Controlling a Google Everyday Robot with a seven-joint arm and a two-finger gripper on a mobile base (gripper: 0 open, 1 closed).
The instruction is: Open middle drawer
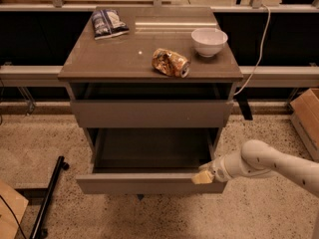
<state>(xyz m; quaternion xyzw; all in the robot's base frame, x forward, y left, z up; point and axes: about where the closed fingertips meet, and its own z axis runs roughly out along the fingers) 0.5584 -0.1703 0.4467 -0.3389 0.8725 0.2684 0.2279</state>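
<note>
Here the middle drawer stands pulled far out of the table. Its flat grey-brown front is well forward of the table's face, and its shallow box is open to view from above.

The claw is low at the table's front right, against the top edge of that drawer front near its right end. Its pale tip touches the edge, but I cannot tell whether the claw is clenched or released. The white arm reaches in from the table's right side.

Directly under the table's top, the upper drawer juts out a little, far less than the middle one.

On the table's top:
- A white bowl sits at the back right.
- A crushed can lies on its side near the middle, just in front and to the left of the bowl.
- A dark snack bag lies at the back left.

A white cable hangs down past the table's right rear corner. A cardboard box stands on the floor well to the table's right, and a black bar lies on the floor off the table's front left.
</note>
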